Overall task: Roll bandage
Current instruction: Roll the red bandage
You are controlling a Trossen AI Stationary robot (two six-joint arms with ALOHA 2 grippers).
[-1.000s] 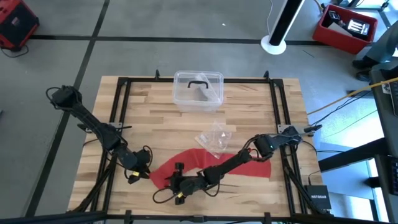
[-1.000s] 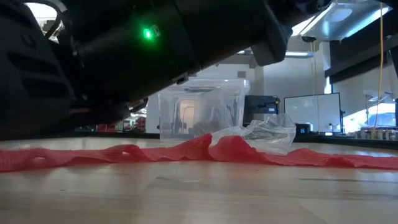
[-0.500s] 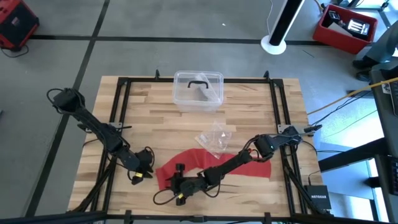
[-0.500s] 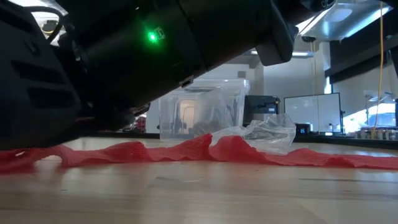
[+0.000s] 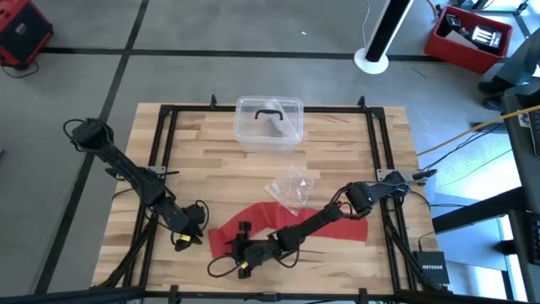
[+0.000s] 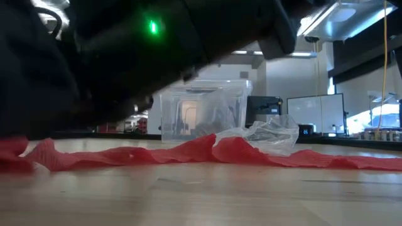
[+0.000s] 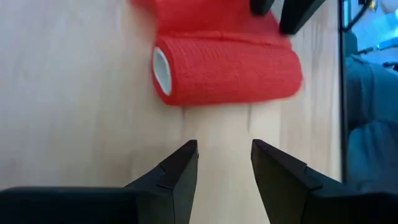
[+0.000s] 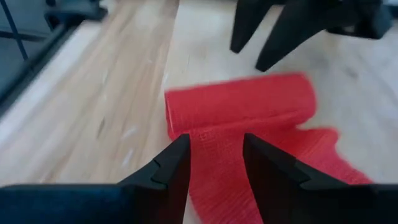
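Left gripper [image 7: 222, 163], fingers apart and empty, sits just beside the rolled end of the bandage [image 7: 227, 68], prob. to steady the roll as it turns. Right gripper [image 8: 214, 158], fingers also apart w/ nothing pinched, hovers over the flat tail beside the roll (unrolled strip trails away toward the crumpled plastic wrapper [image 5: 293, 187]).

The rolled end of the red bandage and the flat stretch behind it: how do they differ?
The rolled end is a tight cylinder with a pale core at one end; the flat stretch is a single loose layer, rippled on the table. The rolled end lies between the left gripper and the right gripper, neither holding it; the flat stretch trails off under the right arm. Both are the same red fabric, one strip.
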